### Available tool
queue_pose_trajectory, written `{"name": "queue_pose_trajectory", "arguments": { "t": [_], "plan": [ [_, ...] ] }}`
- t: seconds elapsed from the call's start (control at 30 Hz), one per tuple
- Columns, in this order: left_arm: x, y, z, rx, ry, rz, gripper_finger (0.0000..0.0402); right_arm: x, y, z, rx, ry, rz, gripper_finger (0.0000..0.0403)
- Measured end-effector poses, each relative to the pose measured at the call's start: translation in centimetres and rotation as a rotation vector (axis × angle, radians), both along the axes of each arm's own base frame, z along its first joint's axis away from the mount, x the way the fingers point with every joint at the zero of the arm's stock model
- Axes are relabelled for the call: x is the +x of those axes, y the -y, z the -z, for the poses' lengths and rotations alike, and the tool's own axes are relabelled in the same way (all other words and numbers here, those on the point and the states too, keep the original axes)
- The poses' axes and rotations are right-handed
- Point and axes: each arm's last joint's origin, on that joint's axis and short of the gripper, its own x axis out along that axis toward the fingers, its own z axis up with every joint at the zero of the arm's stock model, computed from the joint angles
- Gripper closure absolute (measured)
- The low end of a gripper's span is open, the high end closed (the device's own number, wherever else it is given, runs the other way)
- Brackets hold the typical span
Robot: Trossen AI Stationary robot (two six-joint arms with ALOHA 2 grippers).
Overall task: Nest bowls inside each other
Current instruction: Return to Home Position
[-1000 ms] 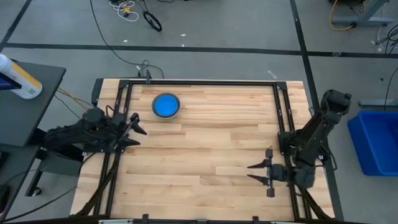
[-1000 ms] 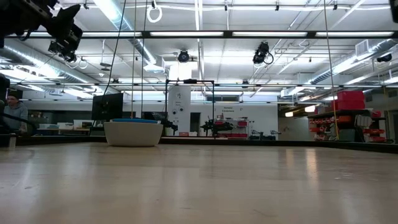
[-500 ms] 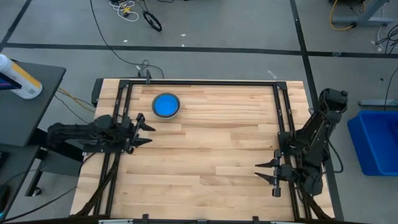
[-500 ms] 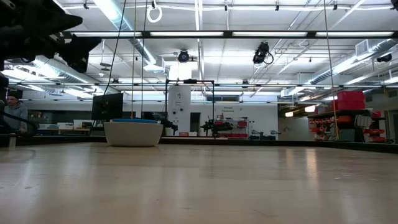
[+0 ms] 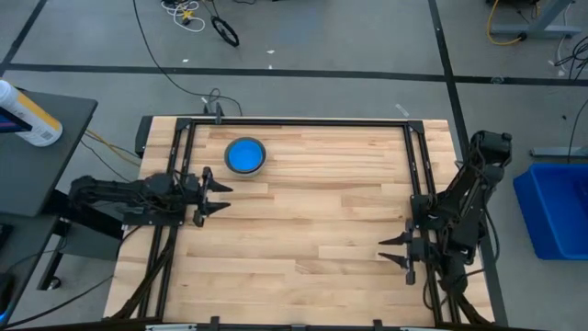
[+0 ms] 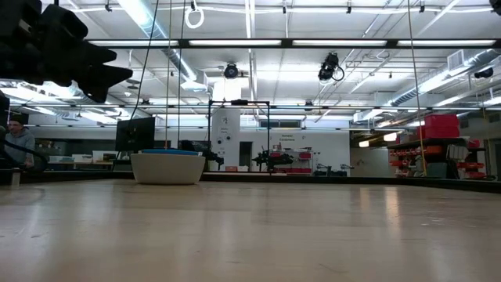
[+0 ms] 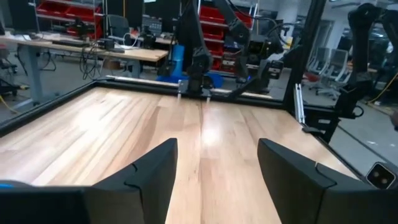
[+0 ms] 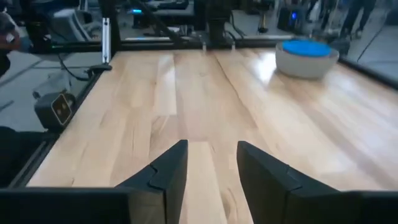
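Observation:
The bowls stand as one stack (image 5: 245, 156) at the table's far left, resting on its base. A pale grey bowl is outermost and a light blue one (image 8: 306, 48) shows inside it on top; any bowls between them are hidden. The low view shows the stack (image 6: 168, 168) side-on. My left gripper (image 5: 224, 197) hovers open just nearer than the stack, by the left edge, pointing toward the table's right edge with nothing between its fingers (image 7: 217, 155). My right gripper (image 5: 383, 251) stands open by the right edge, near side, pointing left (image 8: 211, 155).
A black frame rail (image 5: 294, 122) runs along the table's edges. The wide wooden top (image 5: 312, 221) lies between the two grippers. Off the table stand a blue bin (image 5: 556, 207) on the right and a dark side table with a bottle (image 5: 28, 115) on the left.
My left gripper has sunk and swung round to point level across the table, its fingertips going a little toward the right edge. My right gripper has drawn back toward the table's right edge. The stack of bowls has not moved.

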Motion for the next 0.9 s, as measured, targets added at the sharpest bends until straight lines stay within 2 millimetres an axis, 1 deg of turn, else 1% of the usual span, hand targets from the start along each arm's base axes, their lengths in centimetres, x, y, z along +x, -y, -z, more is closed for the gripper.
{"name": "queue_pose_trajectory", "arguments": {
  "t": [0.13, 0.27, 0.4, 0.53, 0.6, 0.73, 0.83, 0.9],
  "plan": [
    [0.1, 0.0, 0.2, -0.002, -0.020, -0.003, 0.0173, -0.2, 0.6, 1.5, 0.076, 0.051, 0.012, 0.0269],
    [0.2, -0.1, 0.3, -0.008, -0.034, -0.028, 0.0173, 0.2, 1.4, 2.3, 0.062, 0.119, 0.000, 0.0297],
    [0.3, -0.1, 0.3, -0.008, -0.035, -0.051, 0.0173, 1.4, 3.0, 1.8, 0.030, 0.186, -0.061, 0.0325],
    [0.3, -0.1, 0.3, -0.001, -0.036, -0.056, 0.0173, 2.3, 4.9, 0.5, -0.065, 0.306, -0.077, 0.0331],
    [0.3, -0.1, 0.3, 0.002, -0.037, -0.054, 0.0173, 2.5, 5.3, 0.0, -0.117, 0.327, -0.039, 0.0329],
    [0.3, 0.0, 0.3, 0.023, -0.039, -0.020, 0.0173, 2.7, 5.6, 0.2, -0.181, 0.296, 0.041, 0.0328],
    [0.3, 0.0, 0.3, 0.042, -0.041, -0.001, 0.0173, 3.1, 6.0, 0.3, -0.126, 0.300, 0.086, 0.0328],
    [0.3, 0.0, 0.3, 0.058, -0.039, 0.000, 0.0173, 3.5, 6.3, 0.2, -0.128, 0.306, 0.083, 0.0327]
  ]
}}
